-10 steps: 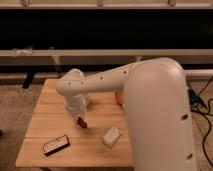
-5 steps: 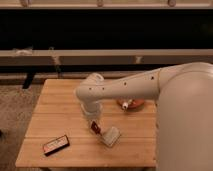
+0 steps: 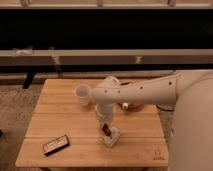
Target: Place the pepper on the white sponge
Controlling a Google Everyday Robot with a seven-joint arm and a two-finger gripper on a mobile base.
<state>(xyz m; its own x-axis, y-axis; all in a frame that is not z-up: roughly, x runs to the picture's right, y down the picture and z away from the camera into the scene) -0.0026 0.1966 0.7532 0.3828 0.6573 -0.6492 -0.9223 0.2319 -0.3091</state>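
Just below frame centre I see my gripper (image 3: 106, 126) pointing down over the white sponge (image 3: 111, 137), the pepper (image 3: 107, 130) at its tip still above the sponge — the arm hides the grip. Lower left on the table (image 3: 60, 112) lies a black box (image 3: 55, 145); a white cup (image 3: 83, 94) stands upper left of the gripper.

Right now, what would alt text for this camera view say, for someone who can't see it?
A white robot arm reaches down over a wooden table, its gripper holding a dark-red pepper above a white sponge. A white cup and black box sit nearby.
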